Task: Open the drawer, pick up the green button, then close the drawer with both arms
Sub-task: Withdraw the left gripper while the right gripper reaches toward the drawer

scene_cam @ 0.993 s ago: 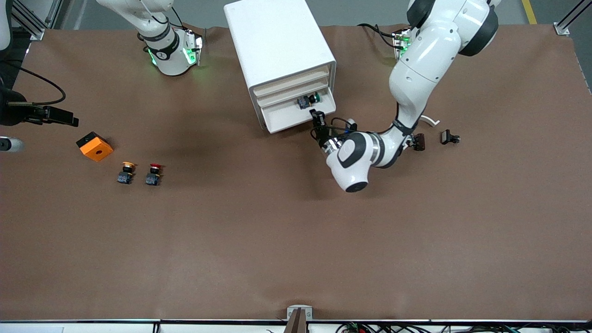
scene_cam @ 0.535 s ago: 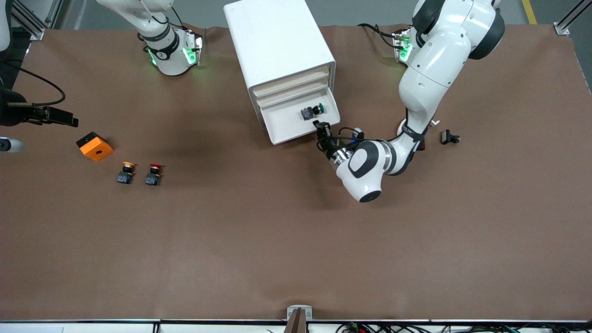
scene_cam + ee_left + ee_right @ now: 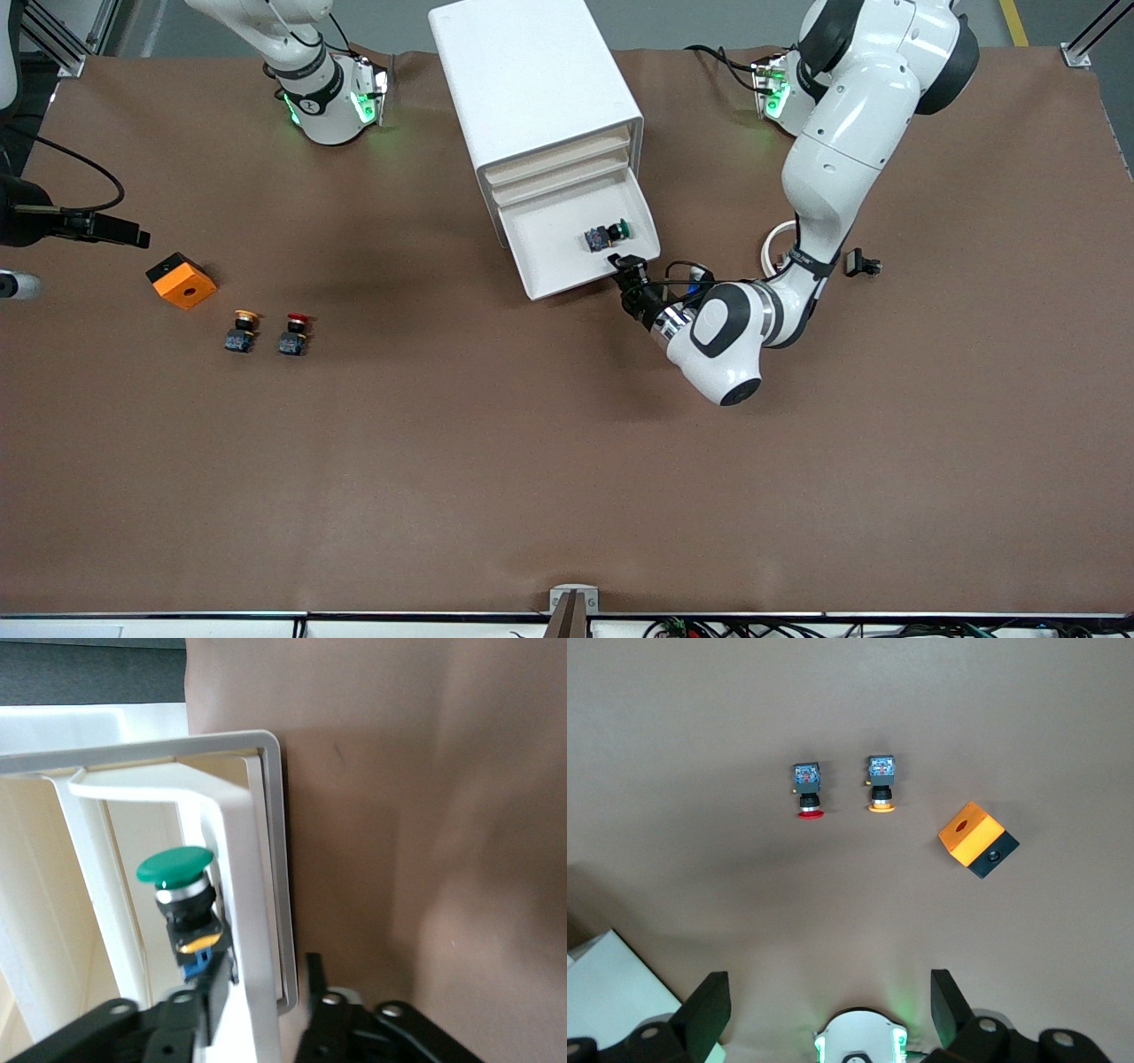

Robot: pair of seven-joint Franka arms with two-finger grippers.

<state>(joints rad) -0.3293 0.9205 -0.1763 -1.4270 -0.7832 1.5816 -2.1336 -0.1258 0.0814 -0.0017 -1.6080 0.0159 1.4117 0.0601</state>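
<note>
**A:** What is the left gripper (image 3: 622,264) doing?

**B:** It sits at the front wall of the bottom drawer (image 3: 545,252), at the corner toward the left arm's end of the table. One finger (image 3: 190,1014) is inside the drawer and the other is outside. The jaws stand a little apart. A sliver of table shows between the outer finger and the wall, so the grip looks relaxed and nothing is pinched.

**A:** What has just changed?

**B:** A second ago the drawer was only partly out of the white cabinet (image 3: 532,80). Now it has slid well out toward the front camera, with its whole floor on show. The left arm has drawn back with it.

**A:** Where is the green-capped button (image 3: 607,236)?

**B:** It lies on its side inside the open drawer, just beside that front wall and close to the inner finger.

**A:** What does that mean for the task?

**B:** Opening looks done. I judge that taking the button comes next, then closing.

**A:** And the right gripper (image 3: 120,232)?

**B:** It waits wide open and empty, over the right arm's end of the table. It is near an orange block (image 3: 181,280), an orange-capped button (image 3: 241,330) and a red-capped button (image 3: 294,334)
</note>
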